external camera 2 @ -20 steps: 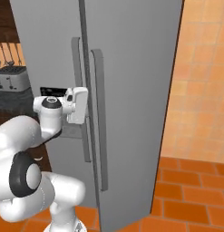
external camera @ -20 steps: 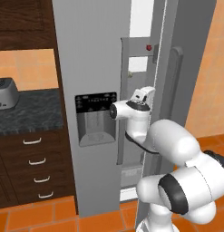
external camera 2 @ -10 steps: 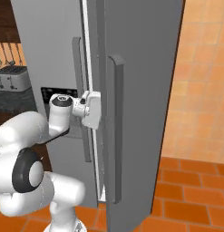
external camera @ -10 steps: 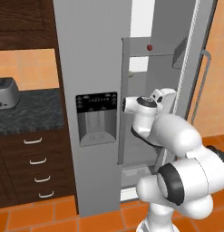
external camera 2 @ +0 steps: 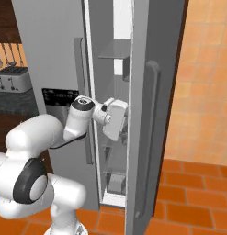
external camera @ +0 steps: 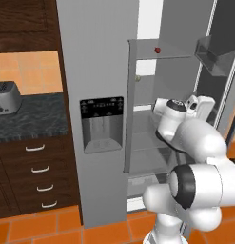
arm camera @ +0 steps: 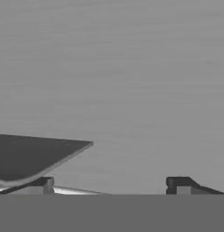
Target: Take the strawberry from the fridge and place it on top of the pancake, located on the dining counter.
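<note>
The fridge [external camera: 95, 57] [external camera 2: 46, 46] stands with its right door [external camera 2: 154, 92] swung partly out, so grey shelves show inside. High on an upper shelf sits the strawberry [external camera: 158, 49], a tiny red dot. My gripper [external camera: 206, 107] [external camera 2: 122, 125] [arm camera: 111, 186] is inside the gap, close to the door's inner face and well below the strawberry. Its jaws are open with nothing between them. A plain grey surface faces the hand view, with a dark slab edge [arm camera: 36, 156] at the left. The pancake and the dining counter are out of view.
A small pale ball [external camera: 137, 78] lies on a shelf below the strawberry. Door bins [external camera: 215, 56] hang on the open door. Left of the fridge a toaster [external camera: 4, 95] [external camera 2: 14, 80] stands on a dark granite counter [external camera: 35, 119] over drawers [external camera: 38, 181]. An orange wall [external camera 2: 207, 69] is on the right.
The right fridge door has swung wider open, and the hand has moved rightward with it. The shelves and the strawberry now show more fully.
</note>
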### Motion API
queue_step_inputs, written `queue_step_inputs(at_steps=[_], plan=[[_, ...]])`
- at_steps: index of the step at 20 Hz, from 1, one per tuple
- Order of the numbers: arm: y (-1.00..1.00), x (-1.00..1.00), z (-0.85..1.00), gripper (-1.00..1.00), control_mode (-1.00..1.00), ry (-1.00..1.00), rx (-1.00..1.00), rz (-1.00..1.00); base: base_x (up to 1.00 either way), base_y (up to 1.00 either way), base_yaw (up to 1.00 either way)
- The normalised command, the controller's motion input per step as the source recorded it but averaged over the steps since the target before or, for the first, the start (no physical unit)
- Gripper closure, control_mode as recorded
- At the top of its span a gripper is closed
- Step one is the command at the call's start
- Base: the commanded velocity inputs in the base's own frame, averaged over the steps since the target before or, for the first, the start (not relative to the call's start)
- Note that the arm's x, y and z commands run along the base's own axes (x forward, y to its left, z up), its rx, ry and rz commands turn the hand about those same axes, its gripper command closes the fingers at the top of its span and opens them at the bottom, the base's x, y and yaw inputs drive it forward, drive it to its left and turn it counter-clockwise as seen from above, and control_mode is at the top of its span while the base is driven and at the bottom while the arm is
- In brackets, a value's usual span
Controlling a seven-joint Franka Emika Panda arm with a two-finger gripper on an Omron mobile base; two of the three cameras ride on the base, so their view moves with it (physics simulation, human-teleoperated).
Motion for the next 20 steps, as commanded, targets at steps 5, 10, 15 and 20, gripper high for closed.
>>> queue_step_inputs(at_steps=[5, 10, 15, 20], plan=[[-1.00, 0.01, 0.00, -1.00, -1.00, -0.06, 0.00, -0.08, 0.00, 0.00, 0.00], [-0.75, 0.00, 0.01, -1.00, -1.00, -0.08, 0.03, 0.03, 0.00, 0.00, 0.00], [0.38, -0.13, 0.00, -1.00, -1.00, -0.03, 0.04, 0.00, 0.00, 0.00, 0.00], [0.88, -0.06, 0.17, -1.00, -1.00, 0.00, 0.45, -0.06, 0.00, 0.00, 0.00]])
